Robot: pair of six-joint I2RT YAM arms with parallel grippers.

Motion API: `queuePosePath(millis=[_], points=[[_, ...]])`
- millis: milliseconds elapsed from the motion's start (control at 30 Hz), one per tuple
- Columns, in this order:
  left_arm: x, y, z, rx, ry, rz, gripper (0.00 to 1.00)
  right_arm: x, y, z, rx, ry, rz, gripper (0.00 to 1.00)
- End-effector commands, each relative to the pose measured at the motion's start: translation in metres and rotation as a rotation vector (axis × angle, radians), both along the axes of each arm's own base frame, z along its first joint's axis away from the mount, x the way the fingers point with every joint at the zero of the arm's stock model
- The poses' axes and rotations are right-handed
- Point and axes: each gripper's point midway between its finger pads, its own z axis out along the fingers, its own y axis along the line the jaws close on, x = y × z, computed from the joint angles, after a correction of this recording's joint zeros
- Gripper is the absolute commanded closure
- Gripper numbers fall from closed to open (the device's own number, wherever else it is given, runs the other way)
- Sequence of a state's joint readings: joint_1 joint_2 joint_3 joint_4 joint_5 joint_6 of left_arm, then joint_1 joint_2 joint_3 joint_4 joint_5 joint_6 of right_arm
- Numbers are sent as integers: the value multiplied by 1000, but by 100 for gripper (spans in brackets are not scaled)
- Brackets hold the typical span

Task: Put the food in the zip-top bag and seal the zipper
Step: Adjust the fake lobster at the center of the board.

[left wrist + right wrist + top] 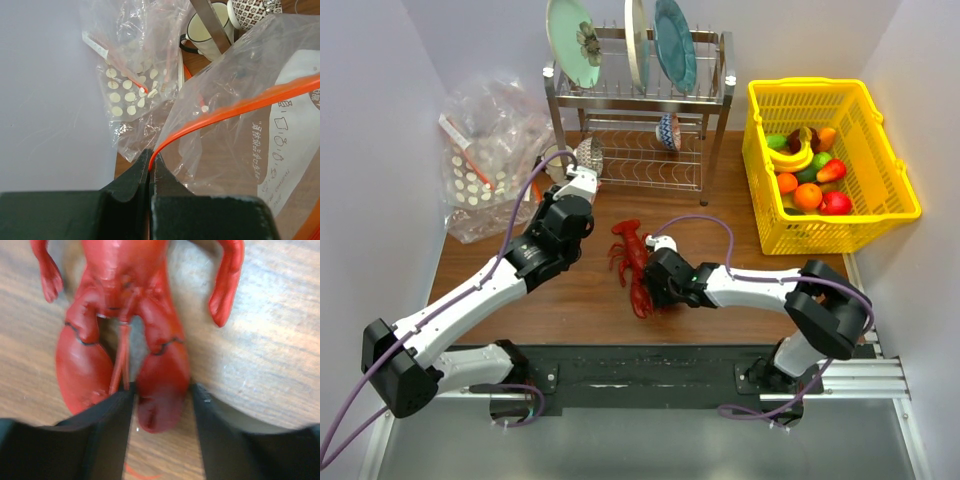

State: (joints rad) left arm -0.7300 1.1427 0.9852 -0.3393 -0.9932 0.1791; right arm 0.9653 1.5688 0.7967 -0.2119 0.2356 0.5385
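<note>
The red lobster (pixel 631 258) lies on the wooden table; the right wrist view shows it from above (pixel 125 270). My right gripper (pixel 647 284) is open, its jaws astride one lobster claw (pixel 162 390), close to both sides of it. My left gripper (pixel 582 180) is shut on the orange-red zipper (pixel 235 107) of the clear zip-top bag (pixel 280 135), pinching its end (pixel 151 156). The bag hardly shows in the top view. An orange (pixel 808 196) and a green fruit (pixel 777 142) lie in the yellow basket.
The yellow basket (pixel 760 205) with several toy foods stands at the right. A metal dish rack (pixel 640 110) with plates is at the back. A heap of dotted clear bags (pixel 485 160) lies back left. Mugs (pixel 202 27) stand behind the bag.
</note>
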Motion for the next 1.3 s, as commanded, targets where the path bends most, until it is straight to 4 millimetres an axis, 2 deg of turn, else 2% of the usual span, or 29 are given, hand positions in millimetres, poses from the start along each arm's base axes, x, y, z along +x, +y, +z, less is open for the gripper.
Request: queuePosePath(millis=[0, 100, 133, 200, 233, 333, 467, 633, 733, 900, 1267], points=[[2, -12, 2, -43, -4, -57, 100, 7, -11, 1, -25, -63, -56, 60], [3, -22, -3, -69, 13, -101, 100, 0, -12, 16, 30, -82, -21, 69], [3, -24, -4, -75, 17, -108, 100, 0, -10, 36, 85, -114, -15, 71], [5, -33, -10, -95, 31, -136, 100, -4, -15, 52, 102, -126, -9, 75], [6, -36, -12, -103, 37, -148, 100, -5, -17, 67, 129, -152, 1, 76], [9, -49, -21, -129, 68, -188, 100, -13, -24, 92, 153, -167, 25, 76], [14, -62, -30, -140, 102, -225, 100, -25, -40, 108, 138, -154, 38, 76], [18, -66, -38, -105, 133, -232, 100, -35, -55, 130, 152, -159, 25, 78], [19, -67, -43, -96, 145, -231, 100, -37, -61, 145, 173, -178, 15, 84], [19, -74, -47, -116, 156, -260, 100, -38, -65, 169, 212, -205, -5, 100], [21, -83, -64, -120, 198, -286, 100, -45, -69, 237, 357, -275, -6, 100]])
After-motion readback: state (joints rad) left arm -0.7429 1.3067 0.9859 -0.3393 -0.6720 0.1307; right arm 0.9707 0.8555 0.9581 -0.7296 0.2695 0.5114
